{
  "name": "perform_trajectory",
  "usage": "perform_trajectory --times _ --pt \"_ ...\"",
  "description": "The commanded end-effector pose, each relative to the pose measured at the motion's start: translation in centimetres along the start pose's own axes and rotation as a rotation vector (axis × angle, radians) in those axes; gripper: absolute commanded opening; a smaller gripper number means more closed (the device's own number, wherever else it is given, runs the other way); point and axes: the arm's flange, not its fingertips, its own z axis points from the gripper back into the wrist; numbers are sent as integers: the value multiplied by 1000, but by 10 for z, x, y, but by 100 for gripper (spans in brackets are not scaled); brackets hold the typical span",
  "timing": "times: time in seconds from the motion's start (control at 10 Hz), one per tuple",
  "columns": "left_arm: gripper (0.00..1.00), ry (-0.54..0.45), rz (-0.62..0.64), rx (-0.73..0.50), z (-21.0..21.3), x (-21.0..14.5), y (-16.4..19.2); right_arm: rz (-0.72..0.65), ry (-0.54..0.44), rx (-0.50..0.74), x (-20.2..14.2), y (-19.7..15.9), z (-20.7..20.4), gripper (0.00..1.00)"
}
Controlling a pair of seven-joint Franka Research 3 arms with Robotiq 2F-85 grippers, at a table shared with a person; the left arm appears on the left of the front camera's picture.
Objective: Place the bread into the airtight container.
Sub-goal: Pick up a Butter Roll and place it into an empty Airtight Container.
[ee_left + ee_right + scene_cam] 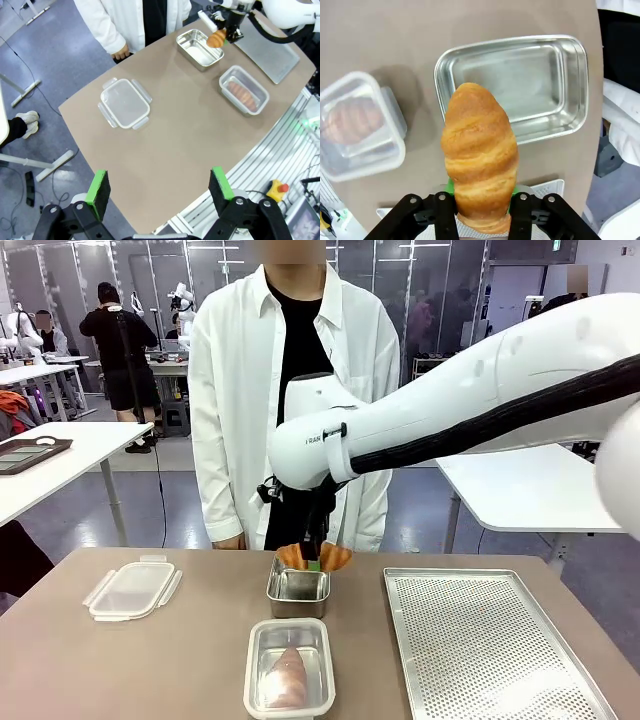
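Note:
A golden, ridged bread roll is clamped in my right gripper, which is shut on its lower end. It hangs just above the empty metal tin, near the tin's edge. From the front, the right gripper holds the bread over that tin. The clear airtight container sits nearer me and holds another bread roll; it shows too in the right wrist view. My left gripper is open and high above the table's near edge.
The container's clear lid lies at the table's left. A perforated metal tray covers the right side. A person in a white shirt stands at the far edge, one hand by the table.

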Motion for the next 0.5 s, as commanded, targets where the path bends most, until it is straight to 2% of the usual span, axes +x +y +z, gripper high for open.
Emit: perform_trajectory --times 0.0,0.4 --pt "100 -2 -7 -1 2 1 0 -58 14 8 12 -6 4 37" --pt "100 -2 -7 -1 2 1 0 -15 0 8 6 -2 -3 37"
